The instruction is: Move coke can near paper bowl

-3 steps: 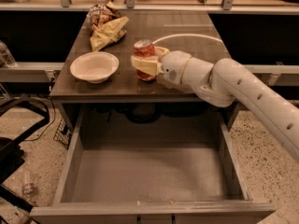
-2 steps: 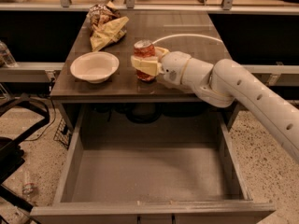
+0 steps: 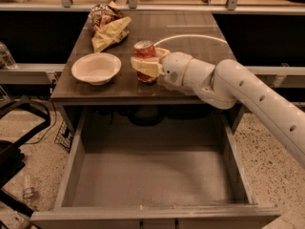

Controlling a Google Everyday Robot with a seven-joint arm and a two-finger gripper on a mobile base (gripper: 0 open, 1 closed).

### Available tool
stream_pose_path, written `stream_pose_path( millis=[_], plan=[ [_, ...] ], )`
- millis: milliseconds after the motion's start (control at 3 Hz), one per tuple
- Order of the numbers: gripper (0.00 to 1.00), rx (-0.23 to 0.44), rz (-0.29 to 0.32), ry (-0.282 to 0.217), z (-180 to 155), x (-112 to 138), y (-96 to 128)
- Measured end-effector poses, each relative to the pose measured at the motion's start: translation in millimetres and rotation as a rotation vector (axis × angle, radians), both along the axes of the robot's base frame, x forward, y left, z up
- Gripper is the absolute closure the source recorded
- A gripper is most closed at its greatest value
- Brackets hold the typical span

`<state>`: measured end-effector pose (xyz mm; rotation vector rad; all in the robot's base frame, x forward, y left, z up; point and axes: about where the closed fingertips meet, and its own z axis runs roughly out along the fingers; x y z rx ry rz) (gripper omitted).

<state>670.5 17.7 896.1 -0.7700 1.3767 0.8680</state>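
Observation:
The coke can (image 3: 144,50), red with a silver top, stands upright on the dark tabletop (image 3: 190,46), a short way right of the white paper bowl (image 3: 96,68). My gripper (image 3: 147,63) reaches in from the right on a white arm, and its cream fingers (image 3: 146,68) sit on both sides of the can, opening. The can's lower front is partly hidden by the near finger. The bowl is empty and stands near the table's front left edge.
A yellow chip bag (image 3: 110,32) and a brown chip bag (image 3: 102,15) lie at the back left of the table. A wide grey drawer (image 3: 152,175) stands open below the table's front edge. A white cable (image 3: 195,36) curves over the table's right side.

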Motion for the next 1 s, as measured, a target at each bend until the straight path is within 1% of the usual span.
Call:
stream_pose_path(
  millis=[667,1000],
  plan=[
    [0.00,0.001,0.010,-0.002,1.7,-1.5,6.6],
    [0.00,0.001,0.010,-0.002,1.7,-1.5,6.7]
  ],
)
